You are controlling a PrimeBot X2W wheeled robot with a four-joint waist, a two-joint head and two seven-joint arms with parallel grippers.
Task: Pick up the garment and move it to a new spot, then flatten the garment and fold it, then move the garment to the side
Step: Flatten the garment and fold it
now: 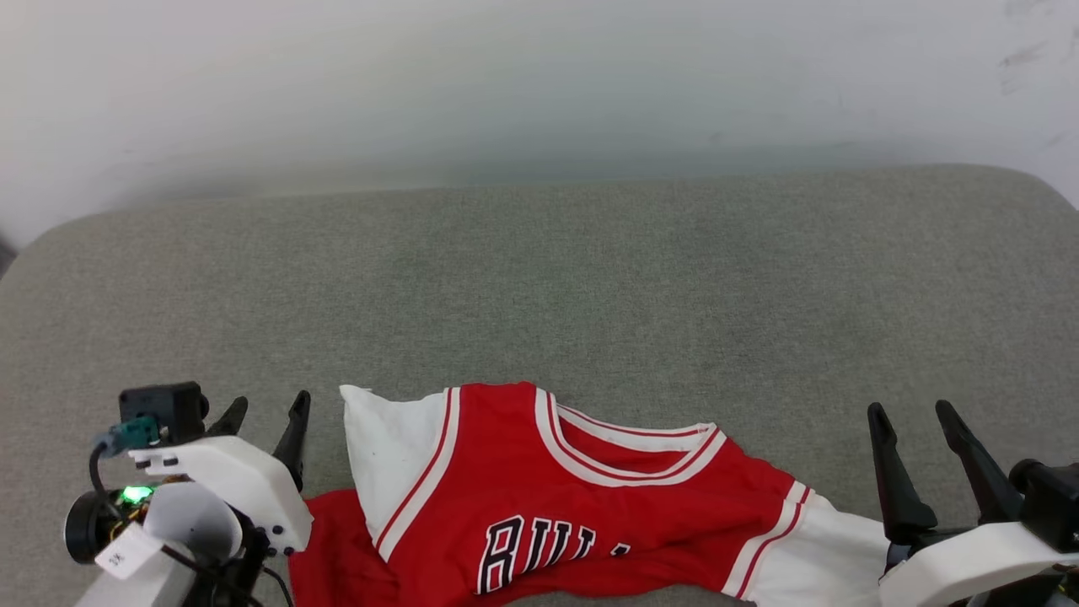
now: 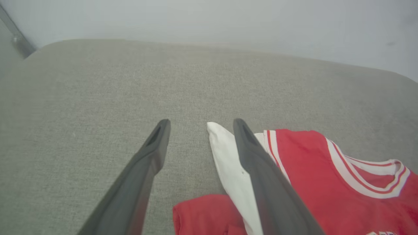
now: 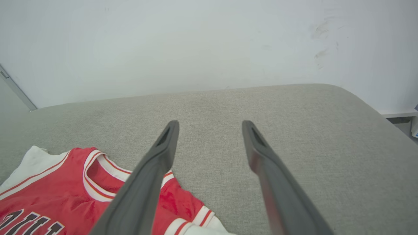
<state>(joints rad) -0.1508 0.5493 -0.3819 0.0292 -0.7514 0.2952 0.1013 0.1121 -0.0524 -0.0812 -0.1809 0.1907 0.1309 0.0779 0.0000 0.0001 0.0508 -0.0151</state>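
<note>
The garment (image 1: 548, 497), a red jersey with white sleeves, striped trim and black letters, lies rumpled at the near edge of the grey cushioned surface (image 1: 539, 287). Its lower part runs off the bottom of the head view. My left gripper (image 1: 268, 413) stands open just left of the garment's white sleeve (image 2: 228, 163), with nothing between its fingers. My right gripper (image 1: 915, 415) is open too, just right of the other white sleeve (image 1: 830, 552) and empty. From the right wrist view the garment (image 3: 49, 186) lies at lower left, beside my right gripper (image 3: 210, 125).
The grey surface stretches bare beyond the garment to a pale wall (image 1: 539, 84) at the back. Its corners are rounded, at far left (image 1: 50, 244) and far right (image 1: 1037, 185). In the right wrist view the surface drops off at right (image 3: 388, 114).
</note>
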